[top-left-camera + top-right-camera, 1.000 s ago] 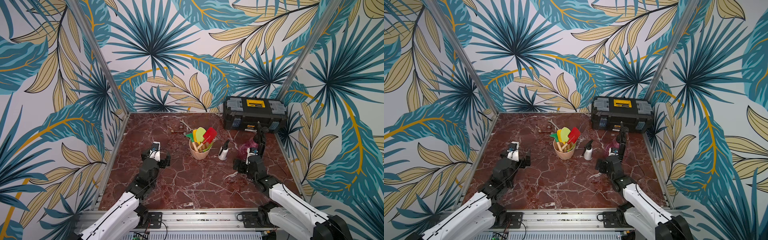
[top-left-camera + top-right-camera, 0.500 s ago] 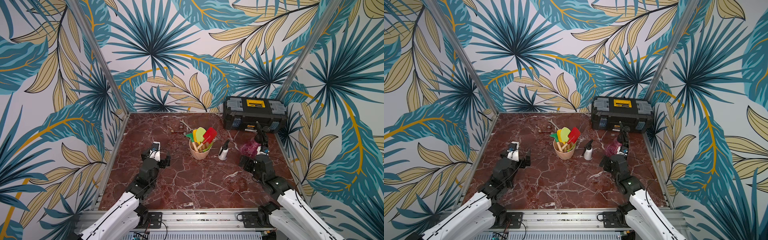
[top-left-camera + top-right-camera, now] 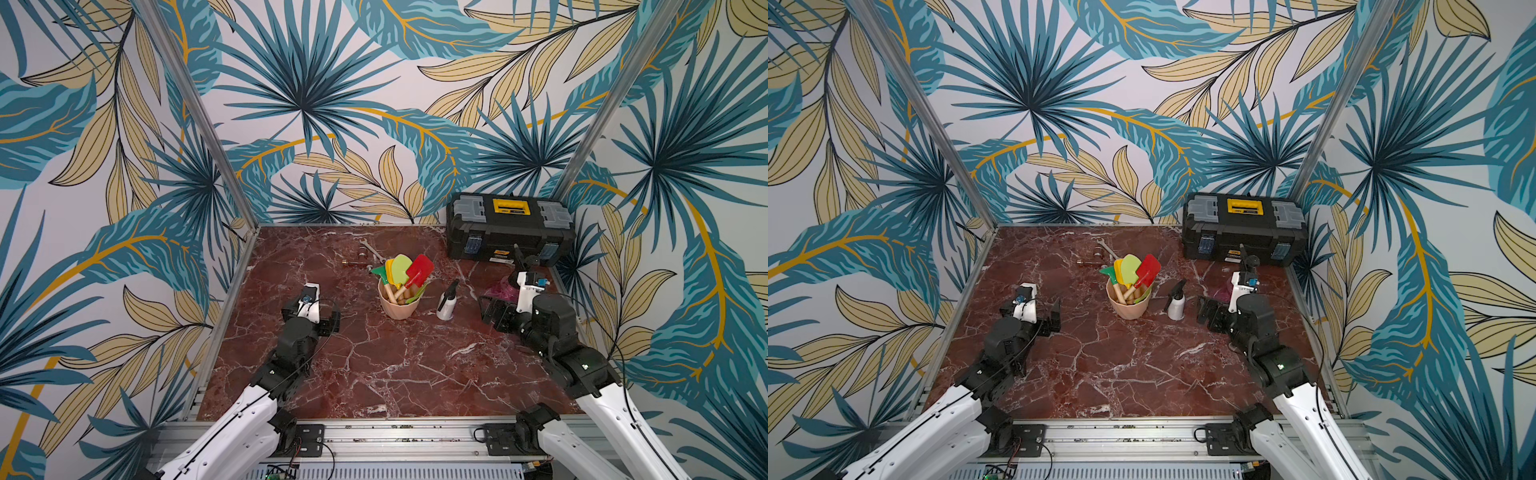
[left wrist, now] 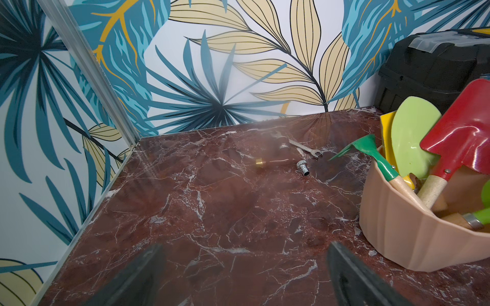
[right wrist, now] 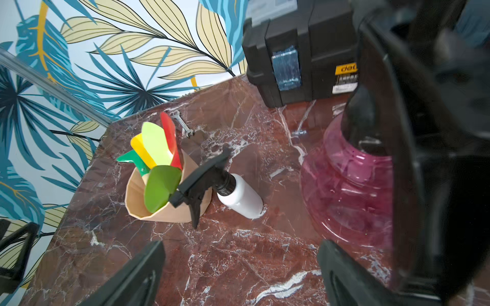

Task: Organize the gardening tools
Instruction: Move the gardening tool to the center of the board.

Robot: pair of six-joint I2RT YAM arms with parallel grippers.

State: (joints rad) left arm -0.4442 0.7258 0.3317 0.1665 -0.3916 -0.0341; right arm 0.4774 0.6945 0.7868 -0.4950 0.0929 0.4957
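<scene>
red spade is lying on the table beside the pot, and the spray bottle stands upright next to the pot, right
Not quite. The red spade is not lying on the table: it stands in the pot, head up, with the other tools, as both top views show. The rest holds: the spray bottle stands upright next to the pot.

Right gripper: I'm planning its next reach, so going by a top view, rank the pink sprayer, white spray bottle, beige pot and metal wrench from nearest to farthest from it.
From the right gripper:
1. Pink sprayer, close beside it, toward the table's right edge.
2. White spray bottle, to its left.
3. Beige pot, mid-table, past the bottle.
4. Metal wrench, far back, behind the pot.
</scene>
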